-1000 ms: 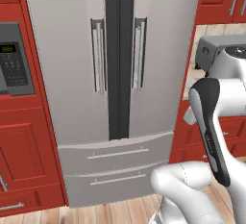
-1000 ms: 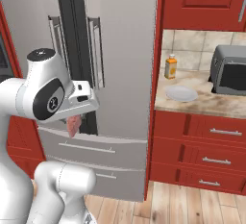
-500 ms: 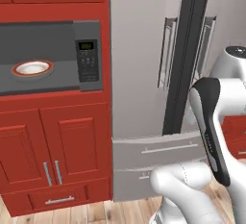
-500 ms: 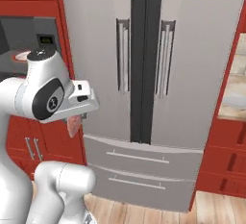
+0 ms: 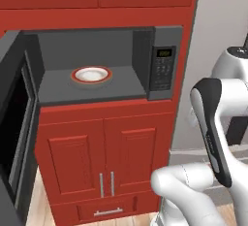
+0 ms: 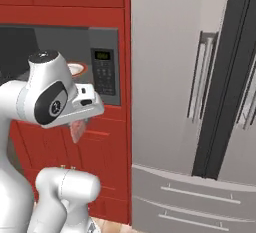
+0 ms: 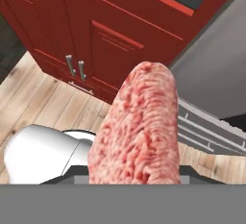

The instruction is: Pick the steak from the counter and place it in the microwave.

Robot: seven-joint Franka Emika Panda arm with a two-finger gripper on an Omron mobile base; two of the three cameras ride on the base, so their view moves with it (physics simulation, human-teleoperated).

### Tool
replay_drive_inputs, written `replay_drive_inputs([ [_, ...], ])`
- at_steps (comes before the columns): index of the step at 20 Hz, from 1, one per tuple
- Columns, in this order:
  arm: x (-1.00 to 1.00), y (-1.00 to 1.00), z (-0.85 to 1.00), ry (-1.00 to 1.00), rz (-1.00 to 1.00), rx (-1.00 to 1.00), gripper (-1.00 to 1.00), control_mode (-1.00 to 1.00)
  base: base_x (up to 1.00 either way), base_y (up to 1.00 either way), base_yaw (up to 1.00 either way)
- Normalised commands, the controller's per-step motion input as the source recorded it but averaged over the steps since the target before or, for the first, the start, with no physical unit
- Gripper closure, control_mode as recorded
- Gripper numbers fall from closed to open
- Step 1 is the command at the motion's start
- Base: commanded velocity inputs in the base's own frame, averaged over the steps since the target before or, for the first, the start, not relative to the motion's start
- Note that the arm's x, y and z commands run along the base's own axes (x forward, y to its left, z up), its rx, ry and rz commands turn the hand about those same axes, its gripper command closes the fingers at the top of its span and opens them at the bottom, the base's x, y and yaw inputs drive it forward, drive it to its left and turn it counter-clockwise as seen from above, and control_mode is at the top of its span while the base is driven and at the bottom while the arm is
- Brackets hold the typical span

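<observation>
The gripper (image 6: pixel 80 123) grips the steak (image 7: pixel 137 131) hanging below the open microwave (image 5: pixel 97 70) — swung upward carelessly, the meat could strike the cavity's front edge or slip free.

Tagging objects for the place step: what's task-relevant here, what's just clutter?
Job:
steak, held in the pincer
microwave, door open

Bystanders:
white plate inside the microwave
fridge
red cabinets

A grainy, rough-textured pink steak (image 7: pixel 137 131). A matt dark grey microwave (image 5: pixel 164 65) set in glossy red cabinet doors (image 5: pixel 104 150) with metal bar handles (image 7: pixel 74 68). Pale wood plank floor (image 7: pixel 43 98). Smooth brushed-metal fridge (image 6: pixel 170 77).
</observation>
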Motion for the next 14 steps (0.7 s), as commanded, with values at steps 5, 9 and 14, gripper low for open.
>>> replay_drive_inputs([
  [5, 0.00, 0.00, 0.00, 0.00, 0.00, 0.00, 1.00, 1.00, 0.24, 1.00, 0.00],
  [9, 0.00, 0.00, 0.00, 0.00, 0.00, 0.00, 1.00, 1.00, 0.23, 0.70, 0.00],
  [14, 0.00, 0.00, 0.00, 0.00, 0.00, 0.00, 1.00, 1.00, 0.39, 0.19, 0.00],
])
